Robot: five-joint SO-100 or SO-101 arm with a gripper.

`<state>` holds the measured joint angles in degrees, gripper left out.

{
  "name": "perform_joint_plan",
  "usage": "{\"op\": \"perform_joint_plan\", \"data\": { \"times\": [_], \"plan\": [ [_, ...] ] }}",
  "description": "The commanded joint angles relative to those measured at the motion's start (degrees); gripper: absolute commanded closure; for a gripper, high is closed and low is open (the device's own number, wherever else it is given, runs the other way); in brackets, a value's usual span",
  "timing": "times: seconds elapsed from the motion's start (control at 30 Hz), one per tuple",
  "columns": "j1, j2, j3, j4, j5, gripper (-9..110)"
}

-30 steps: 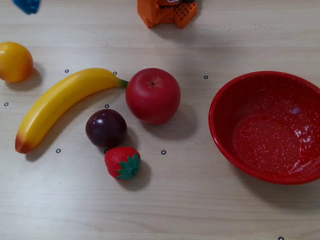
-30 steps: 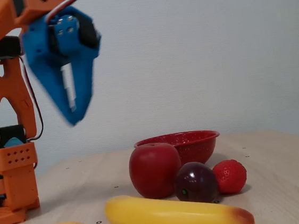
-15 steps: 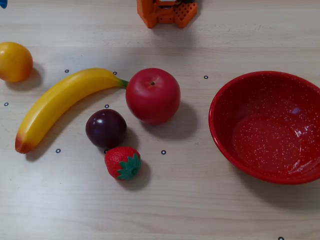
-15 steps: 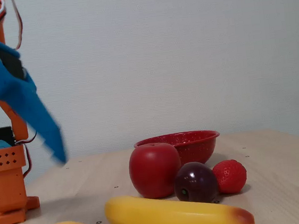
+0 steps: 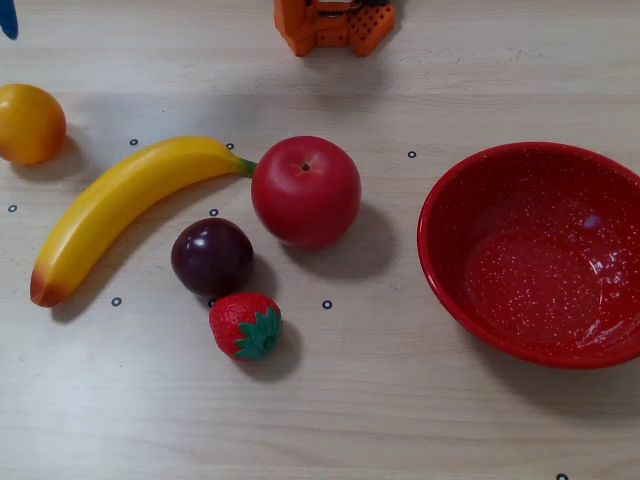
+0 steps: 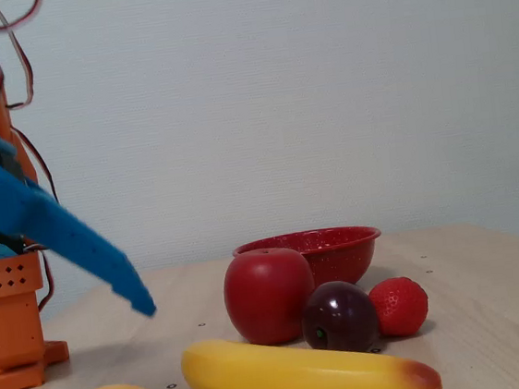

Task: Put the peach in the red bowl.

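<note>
The smooth round yellow-orange toy peach (image 5: 29, 123) is seen resting on the pale wooden tabletop (image 5: 400, 420), below and just ahead of the blue end effector (image 6: 110, 271), which is raised and carries nothing; whether it is parted cannot be told. The approach step is judged in hand. A descent over the peach is called for next. The glossy speckled red bowl (image 5: 445, 270) lies well beyond.

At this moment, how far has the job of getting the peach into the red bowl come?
Nothing looks done yet. The peach sits on the table, far left in the overhead view, and the red bowl is empty. The gripper hangs above the table in the fixed view, holding nothing. Reaching, grasping, carrying and dropping all remain.
</note>
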<state>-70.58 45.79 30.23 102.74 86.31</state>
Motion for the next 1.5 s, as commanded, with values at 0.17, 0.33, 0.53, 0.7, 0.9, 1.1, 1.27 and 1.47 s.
{"op": "perform_joint_plan", "data": {
  "times": [0.17, 0.33, 0.53, 0.7, 0.9, 1.1, 1.27, 1.47],
  "plan": [
    [3.43, 0.0, -5.19, 8.61, -1.58, 48],
    [5.01, -1.58, -4.92, 8.09, -1.85, 48],
    [5.89, -2.37, -4.04, 6.59, -1.93, 48],
    [5.62, -2.9, -3.52, 5.27, -1.05, 48],
    [5.19, -3.16, -1.67, 3.6, 0.44, 51],
    [4.66, -3.96, -0.26, 0.62, 0.88, 51],
    [4.39, -4.04, 2.29, -4.57, 0.7, 51],
    [4.22, -4.66, 2.64, -7.29, 1.05, 50]
  ]
}}
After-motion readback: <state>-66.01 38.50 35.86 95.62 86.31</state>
